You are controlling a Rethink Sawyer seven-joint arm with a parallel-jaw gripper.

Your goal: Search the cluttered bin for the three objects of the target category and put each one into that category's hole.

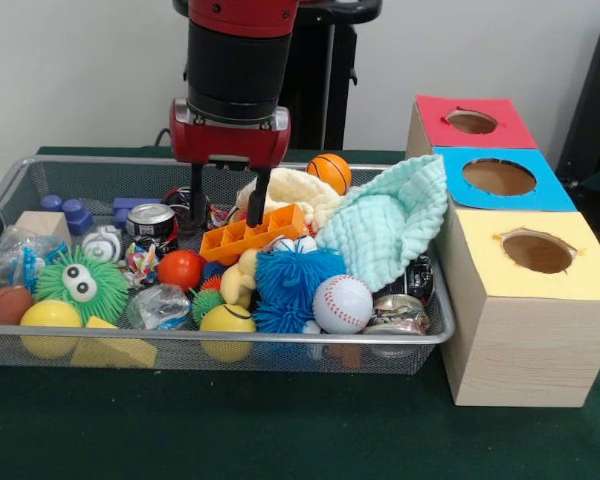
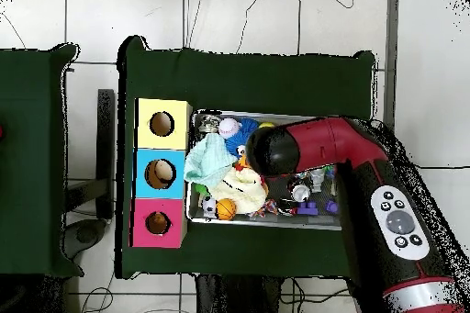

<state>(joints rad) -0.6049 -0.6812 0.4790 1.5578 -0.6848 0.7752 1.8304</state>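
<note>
The wire mesh bin [image 1: 230, 341] sits on the green table, packed with toys, and it also shows in the overhead view [image 2: 266, 225]. My gripper [image 1: 228, 205] hangs open and empty over the bin's back middle. Its right finger reaches down over an orange tray [image 1: 252, 233]. The red-faced hole [image 1: 471, 121] is in the farthest of three boxes right of the bin; it also shows in the overhead view [image 2: 158, 223]. In the overhead view my arm [image 2: 303, 144] hides the gripper.
The blue-faced hole [image 1: 498, 177] and the yellow-faced hole [image 1: 537, 251] lie nearer the camera. The bin holds a small basketball [image 1: 329, 171], a baseball [image 1: 342, 303], a red ball [image 1: 180, 269], a yellow ball [image 1: 227, 320], a blue spiky ball [image 1: 290, 280], a mint cloth [image 1: 395, 220] and a can [image 1: 151, 222].
</note>
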